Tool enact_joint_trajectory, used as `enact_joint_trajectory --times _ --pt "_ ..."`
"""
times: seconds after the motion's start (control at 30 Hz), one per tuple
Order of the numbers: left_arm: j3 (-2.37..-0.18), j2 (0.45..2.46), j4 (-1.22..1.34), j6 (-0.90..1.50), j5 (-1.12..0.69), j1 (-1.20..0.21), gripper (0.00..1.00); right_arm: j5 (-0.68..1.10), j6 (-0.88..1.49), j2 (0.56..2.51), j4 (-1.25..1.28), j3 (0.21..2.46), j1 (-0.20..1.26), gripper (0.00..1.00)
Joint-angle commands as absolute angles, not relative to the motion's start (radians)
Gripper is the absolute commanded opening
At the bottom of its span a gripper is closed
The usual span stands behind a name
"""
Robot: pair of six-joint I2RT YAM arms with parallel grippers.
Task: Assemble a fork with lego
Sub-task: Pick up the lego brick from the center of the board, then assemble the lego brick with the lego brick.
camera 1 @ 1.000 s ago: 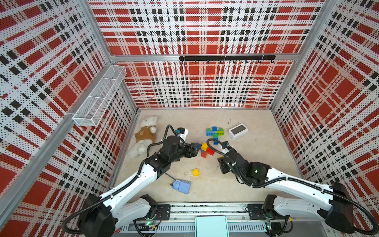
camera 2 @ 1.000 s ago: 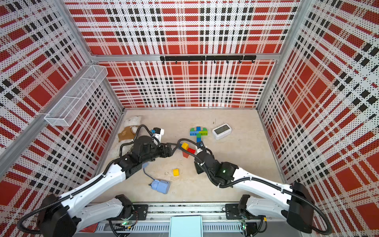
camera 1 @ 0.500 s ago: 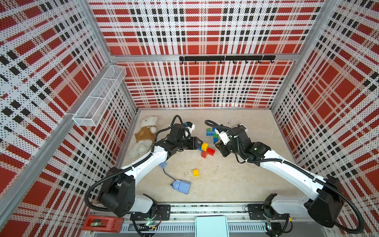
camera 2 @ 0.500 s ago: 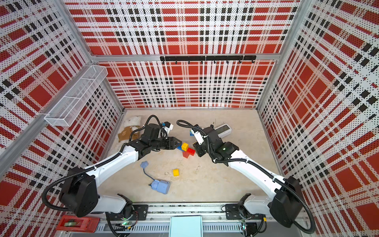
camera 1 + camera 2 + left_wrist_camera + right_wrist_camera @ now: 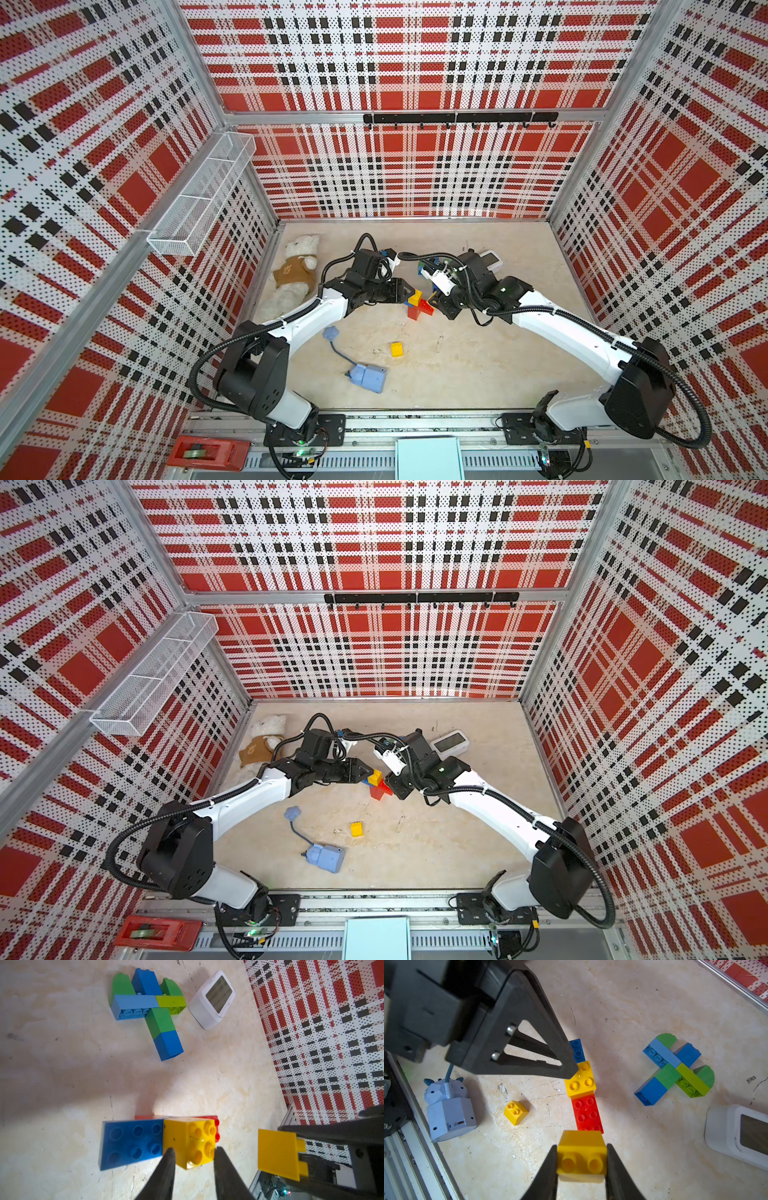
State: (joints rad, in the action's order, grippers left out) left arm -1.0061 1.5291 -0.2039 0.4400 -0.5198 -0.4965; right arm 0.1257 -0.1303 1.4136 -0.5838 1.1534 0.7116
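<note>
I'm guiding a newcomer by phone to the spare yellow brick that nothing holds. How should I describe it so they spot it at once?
Find the pale-blue box with a cord near the front edge of the table. Just behind it, further in, a small yellow brick lies alone. Unlike the stacked yellow brick and the lifted yellow brick, it lies loose, ungripped.

Left arm (image 5: 307, 320) and right arm (image 5: 561, 328) reach inward; left fingers (image 5: 164, 1174) still closing, right fingers (image 5: 546, 1176) pinched tight.

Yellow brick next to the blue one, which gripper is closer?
Left. The left gripper flanks that yellow brick; the right gripper, shut on a second yellow brick, hangs at the red brick's end.
</note>
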Motion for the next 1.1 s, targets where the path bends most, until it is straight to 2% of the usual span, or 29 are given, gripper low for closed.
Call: enact_joint_trajectory --times 0.0,0.33,1.07 --pt "-1.031 1.546 -0.184 0.428 -0.537 -0.502 0.35 0.152 -0.183 1.437 -0.586 1.184 0.707 0.0" --pt "-1.004 1.567 -0.168 0.433 -0.537 -0.503 0.29 0.182 -0.232 1.501 -0.615 1.226 0.688 0.0" --pt "-0.947 1.572 -0.137 0.442 -0.531 -0.512 0.29 0.183 -0.292 1.607 -0.595 1.25 0.673 0.0"
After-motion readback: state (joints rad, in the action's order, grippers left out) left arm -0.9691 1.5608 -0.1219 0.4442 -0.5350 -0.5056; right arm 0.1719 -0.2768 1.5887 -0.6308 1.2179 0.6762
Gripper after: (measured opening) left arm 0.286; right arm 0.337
